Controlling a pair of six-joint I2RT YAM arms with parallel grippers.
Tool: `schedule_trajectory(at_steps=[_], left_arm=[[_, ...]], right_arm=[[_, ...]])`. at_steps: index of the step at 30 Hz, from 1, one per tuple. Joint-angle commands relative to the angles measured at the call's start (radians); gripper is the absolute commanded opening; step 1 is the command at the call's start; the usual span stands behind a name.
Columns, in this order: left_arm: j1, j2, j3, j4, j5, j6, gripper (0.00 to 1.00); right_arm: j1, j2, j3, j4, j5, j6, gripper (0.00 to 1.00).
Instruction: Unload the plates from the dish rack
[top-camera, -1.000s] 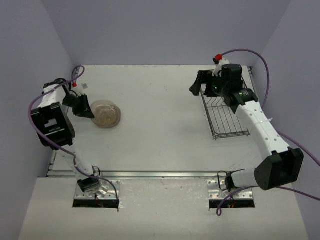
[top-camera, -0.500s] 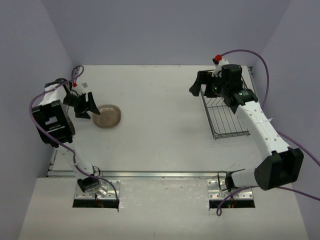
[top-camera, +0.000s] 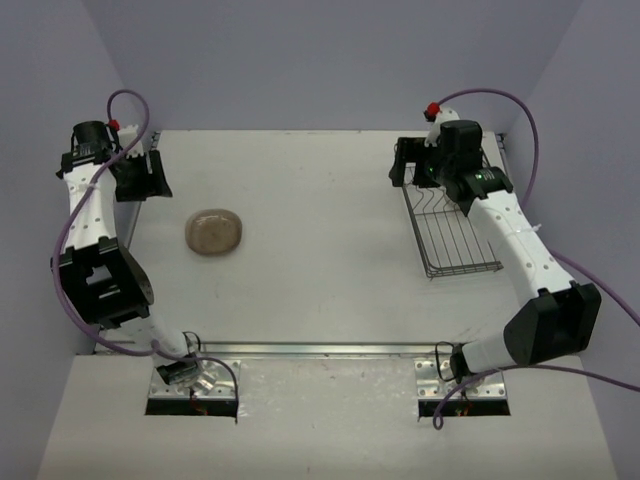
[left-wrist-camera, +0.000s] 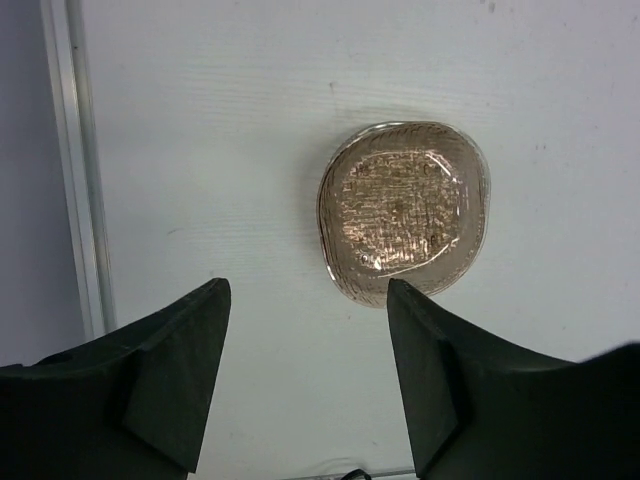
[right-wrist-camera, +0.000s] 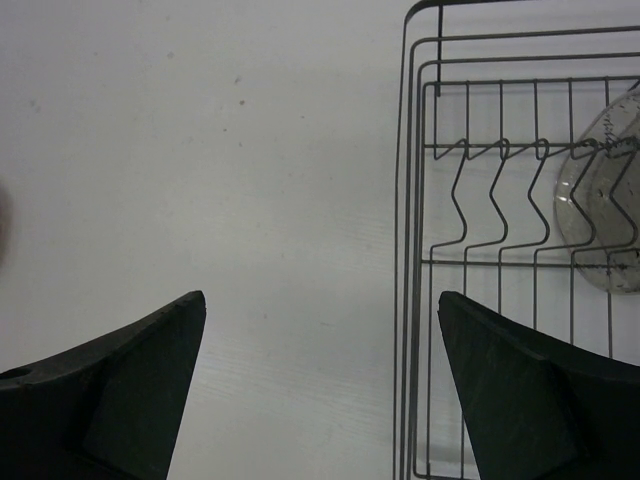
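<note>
A smoky brown plate (top-camera: 213, 232) lies flat on the table at the left; the left wrist view shows it (left-wrist-camera: 405, 210) just beyond my fingertips. My left gripper (top-camera: 140, 180) (left-wrist-camera: 308, 290) is open and empty, raised near the far left wall, apart from the plate. The dark wire dish rack (top-camera: 455, 240) (right-wrist-camera: 480, 262) stands at the right. A clear plate (right-wrist-camera: 600, 215) stands among its prongs at the right edge of the right wrist view. My right gripper (top-camera: 408, 170) (right-wrist-camera: 322, 297) is open and empty, above the rack's left rim.
Purple walls close in the table on the left, far and right sides. A metal rail (left-wrist-camera: 75, 170) runs along the table's left edge. A metal strip (top-camera: 300, 349) borders the near edge by the arm bases.
My left gripper let the brown plate down flat on the table, then drew back and up toward the far left corner. My right gripper shifted slightly right toward the rack.
</note>
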Motion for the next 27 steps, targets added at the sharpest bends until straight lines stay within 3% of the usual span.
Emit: schedule_trajectory(at_steps=[1,4,9,12,15,19,27], left_arm=[[-0.012,0.002,-0.080,0.052,-0.056,0.001,0.50],[-0.013,-0.001,-0.126,0.134,-0.119,-0.017,0.24],[-0.012,0.034,-0.136,0.147,-0.161,-0.013,0.10],[-0.016,0.028,-0.140,0.155,-0.140,-0.014,0.10],[-0.044,0.014,-0.151,0.159,-0.130,-0.004,0.08],[-0.098,-0.042,-0.185,0.196,-0.203,0.015,0.06],[-0.210,-0.121,-0.246,0.252,-0.305,0.013,0.12]], right_arm=[[-0.012,0.019,0.020,-0.028,0.056,-0.053,0.99],[-0.012,0.013,0.012,-0.028,0.062,-0.053,0.99],[-0.012,0.017,0.017,-0.028,0.118,-0.090,0.99],[-0.013,0.063,0.056,-0.055,0.202,-0.156,0.98],[-0.043,0.160,0.155,-0.105,0.301,-0.244,0.89],[-0.143,0.241,0.219,-0.103,0.311,-0.337,0.74],[-0.321,0.415,0.340,-0.085,0.318,-0.445,0.60]])
